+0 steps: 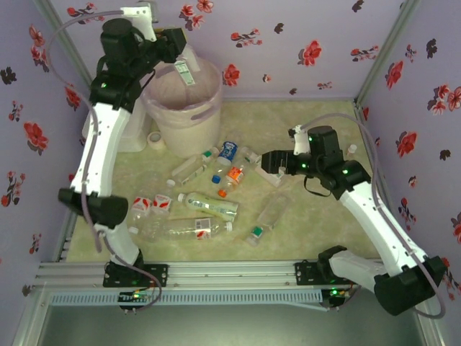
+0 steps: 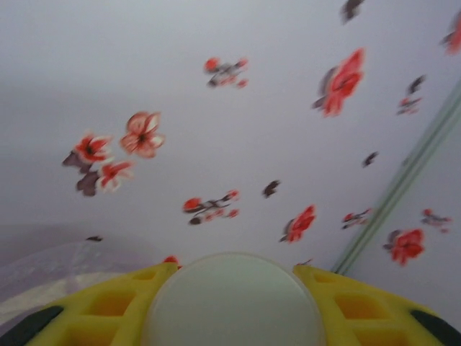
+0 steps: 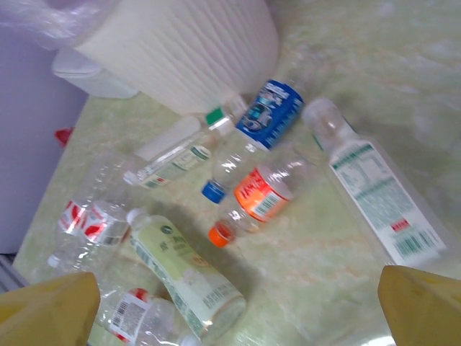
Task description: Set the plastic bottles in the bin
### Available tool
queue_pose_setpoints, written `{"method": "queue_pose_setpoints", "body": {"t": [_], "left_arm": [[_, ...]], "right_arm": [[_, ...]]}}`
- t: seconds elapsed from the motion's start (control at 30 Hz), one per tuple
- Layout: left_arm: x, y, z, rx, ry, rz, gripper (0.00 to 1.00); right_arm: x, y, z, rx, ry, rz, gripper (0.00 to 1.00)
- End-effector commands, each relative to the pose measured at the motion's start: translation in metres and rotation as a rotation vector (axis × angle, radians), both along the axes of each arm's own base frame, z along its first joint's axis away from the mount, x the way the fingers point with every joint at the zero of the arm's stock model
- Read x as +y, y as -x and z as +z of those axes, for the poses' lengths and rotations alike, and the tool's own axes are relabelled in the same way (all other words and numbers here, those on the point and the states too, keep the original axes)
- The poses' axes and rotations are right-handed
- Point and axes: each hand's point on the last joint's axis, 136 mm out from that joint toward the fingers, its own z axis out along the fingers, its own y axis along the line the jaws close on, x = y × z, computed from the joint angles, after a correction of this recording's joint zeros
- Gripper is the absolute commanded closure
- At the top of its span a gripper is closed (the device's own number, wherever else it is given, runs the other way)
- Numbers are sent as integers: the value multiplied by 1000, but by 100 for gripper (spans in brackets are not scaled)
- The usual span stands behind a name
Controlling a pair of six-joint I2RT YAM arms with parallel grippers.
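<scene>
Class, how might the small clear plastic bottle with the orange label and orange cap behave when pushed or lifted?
The orange-labelled clear plastic bottle lies on its side, round-bodied, so a nudge would probably roll it. It looks empty, so likely light. Its thin clear wall may dent if squeezed.

- Back wall (image 1: 288, 43) & side walls (image 1: 29, 180) were lavender paper w/ red-and-dark flower print.
- Tabletop (image 1: 310, 238) was pale green-cream, marbled.
- Metal corner post (image 1: 383, 54) ran up at back R, another at back L.
- Near edge had silver alu rail (image 1: 230, 272) w/ slotted strip (image 1: 230, 297) below.
- Light was soft, even.
</scene>
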Motion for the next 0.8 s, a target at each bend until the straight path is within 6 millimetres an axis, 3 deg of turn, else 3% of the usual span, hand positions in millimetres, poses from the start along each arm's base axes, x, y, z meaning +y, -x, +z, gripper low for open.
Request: {"method": "queue_pose_setpoints", "body": {"t": [0.0,0.17,0.3,0.53,0.77], "left_arm": [[11,-34,-34,77,-85,48,100],[5,-80,-92,176,-158,65,100],[2,-102,-145,266,-202,67,100],[-18,-100,-232,438,-344,-14,100],[-27,-92,-285,544,-411,-63,100]], "right_arm": [[-26,14,-15,64,95,-94,1],[-40,26,-23,70,142,-121,1],[-49,30,-26,76,194,-136,1],[-56,23,-38,34,329,-64,1],[-63,3,-78,85,578,70,1]]}}
